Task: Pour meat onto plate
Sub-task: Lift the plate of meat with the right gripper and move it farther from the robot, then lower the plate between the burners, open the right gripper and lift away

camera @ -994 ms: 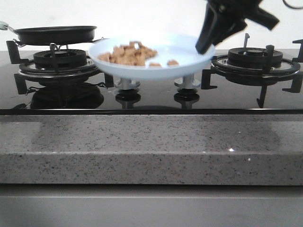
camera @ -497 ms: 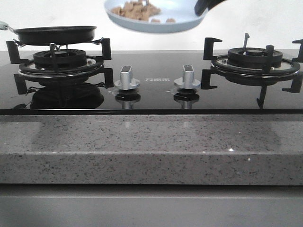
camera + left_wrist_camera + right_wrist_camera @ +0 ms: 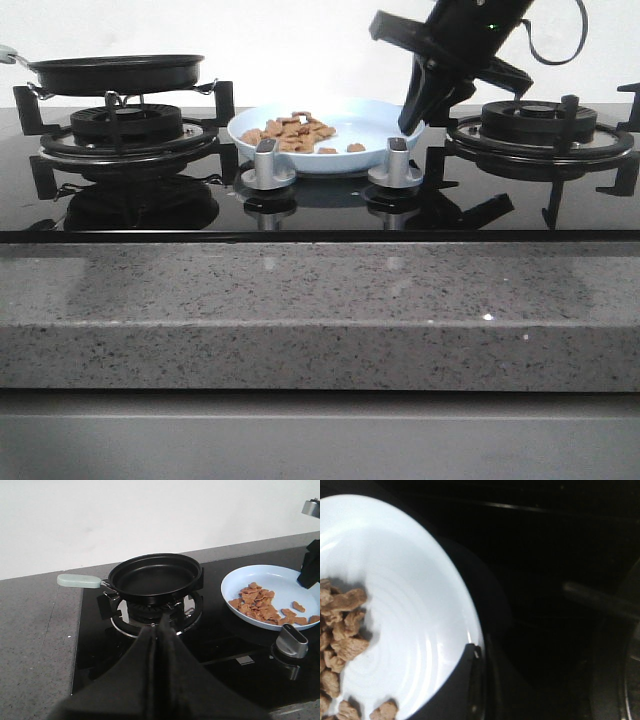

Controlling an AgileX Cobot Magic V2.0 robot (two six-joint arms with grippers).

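The pale-blue plate [image 3: 372, 128] rests low on the black hob between the two burners, behind the knobs. The meat [image 3: 292, 131], a loose pile of light-brown chunks, lies on its left half. My right gripper [image 3: 410, 122] is shut on the plate's right rim. In the right wrist view the gripper [image 3: 479, 651] pinches the rim of the plate [image 3: 415, 595], with the meat [image 3: 342, 635] at the far side. My left gripper [image 3: 162, 623] is shut and empty, above the hob in front of the black frying pan [image 3: 155, 575]. The plate [image 3: 280, 582] and the meat [image 3: 259, 604] also show there.
The empty frying pan [image 3: 115, 72] with a pale-green handle [image 3: 79, 581] sits on the left burner [image 3: 125, 135]. The right burner [image 3: 540, 128] stands bare beside my right arm. Two silver knobs [image 3: 267, 165] stand in front of the plate. A grey stone counter edge [image 3: 320, 320] runs along the front.
The right gripper lifted the plate with the meat up to the top of the view, then brought it down farther back onto the hob behind the knobs.
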